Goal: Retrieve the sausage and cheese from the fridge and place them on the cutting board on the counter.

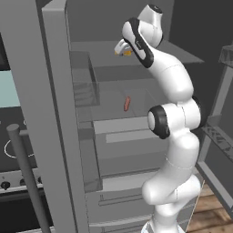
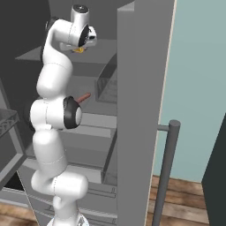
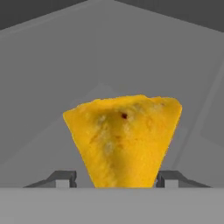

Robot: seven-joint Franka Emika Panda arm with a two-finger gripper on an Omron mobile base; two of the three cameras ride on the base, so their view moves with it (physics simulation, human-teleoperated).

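Observation:
The fridge [image 1: 54, 113] stands open, and my arm reaches onto its upper shelf. The cheese [image 3: 124, 140], a bright yellow wedge, rests on that shelf with its narrow end between my fingertips. It also shows as a yellow spot under the hand [image 1: 128, 53] [image 2: 79, 50]. My gripper [image 3: 117, 178] [image 1: 122, 48] [image 2: 88, 42] is open around the cheese. The right finger is close against the wedge and a gap remains at the left finger. The sausage [image 1: 127, 103] [image 2: 84, 97], a short reddish-brown link, lies on the shelf below. The cutting board and counter are out of view.
An open fridge door [image 2: 137, 110] with a vertical bar handle [image 2: 167, 167] stands right of the arm, and the other door's bins [image 1: 218, 136] hang nearby. A stove top [image 1: 9, 150] lies at the far left. Drawers [image 1: 118, 195] sit under the shelves.

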